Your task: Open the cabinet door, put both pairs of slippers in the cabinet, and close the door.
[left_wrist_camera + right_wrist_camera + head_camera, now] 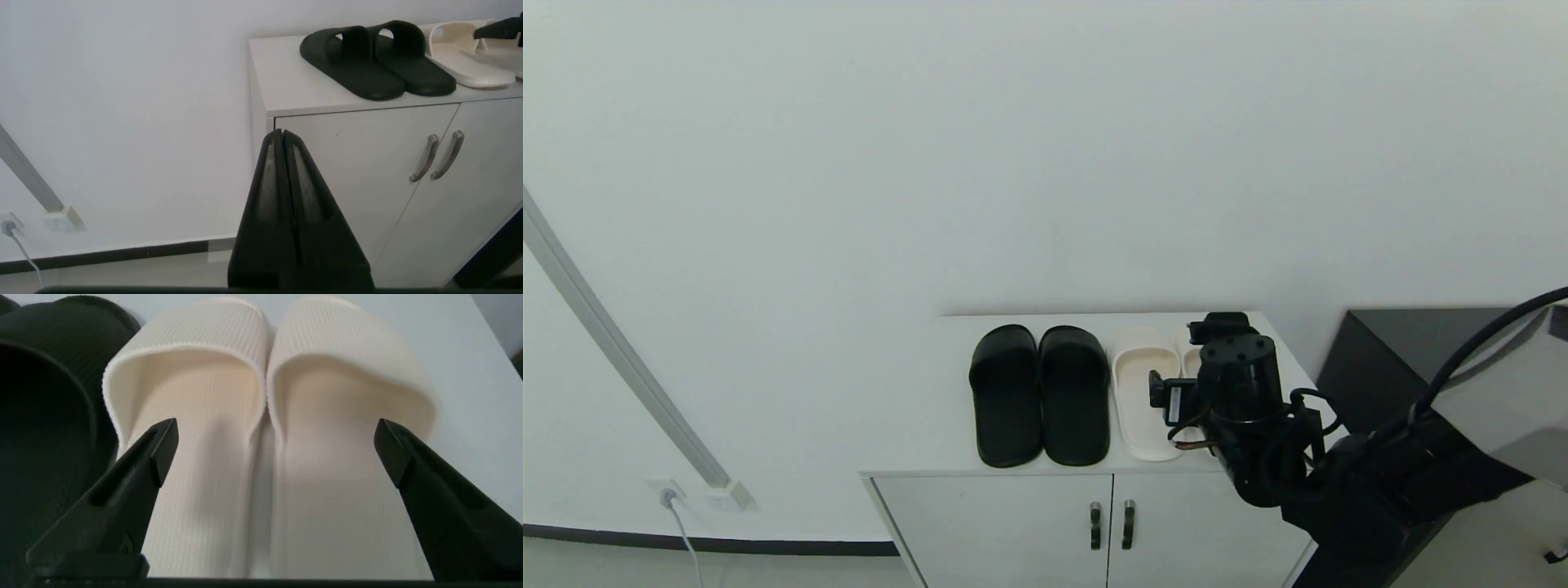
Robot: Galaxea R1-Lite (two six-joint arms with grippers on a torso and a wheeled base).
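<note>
A pair of black slippers (1041,395) and a pair of cream slippers (1145,390) lie side by side on top of the white cabinet (947,425). Both cabinet doors are closed, with two metal handles (1111,524) at the middle. My right gripper (274,445) hovers just above the cream slippers (270,433), open, one finger on each outer side of the pair. The right arm (1241,392) covers the right cream slipper in the head view. My left gripper (283,143) is shut and empty, held low to the left of the cabinet (359,155), facing its front corner.
A dark cabinet or table (1405,343) stands to the right of the white cabinet. A wall socket with a plugged cable (670,496) and a grey conduit (613,343) are on the wall at left. Bare wall and floor lie left of the cabinet.
</note>
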